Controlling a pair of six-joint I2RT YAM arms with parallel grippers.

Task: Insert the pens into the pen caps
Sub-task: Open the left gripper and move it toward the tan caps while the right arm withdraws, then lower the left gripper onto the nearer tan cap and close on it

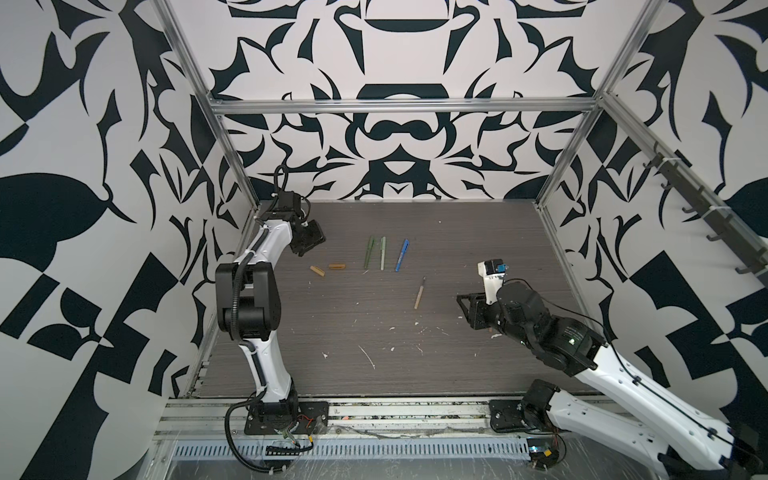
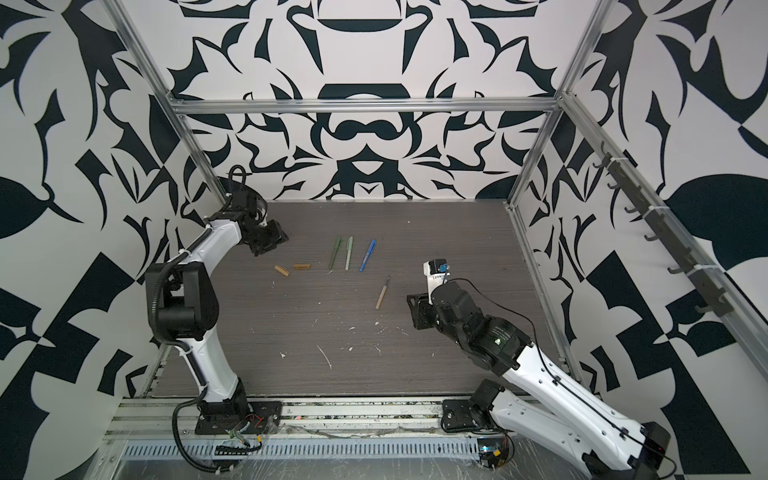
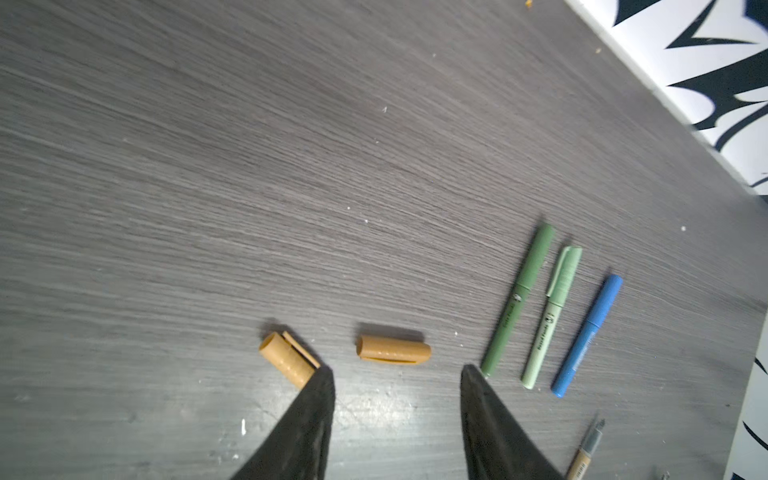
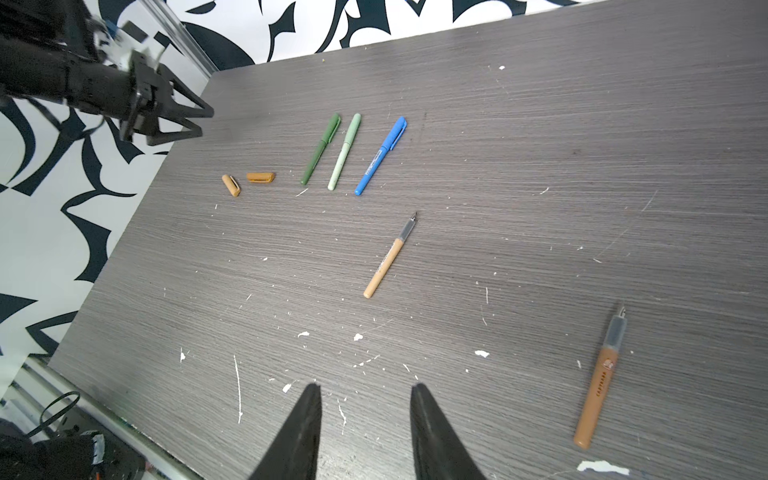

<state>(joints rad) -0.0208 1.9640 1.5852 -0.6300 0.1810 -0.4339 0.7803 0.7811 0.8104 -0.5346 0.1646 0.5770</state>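
Grey flecked tabletop [image 4: 540, 145], tan cap [image 3: 286, 363], orange-brown cap [image 3: 392, 350], tan pen [image 4: 384, 262] apart — left claw [image 3: 397, 370], right claw [image 4: 365, 386] parted, empty.

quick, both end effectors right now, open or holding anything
left end effector: open, holding nothing
right end effector: open, holding nothing

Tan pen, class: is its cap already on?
No, the tan pen lies with its grey tip bare, and the tan cap lies well apart from it.
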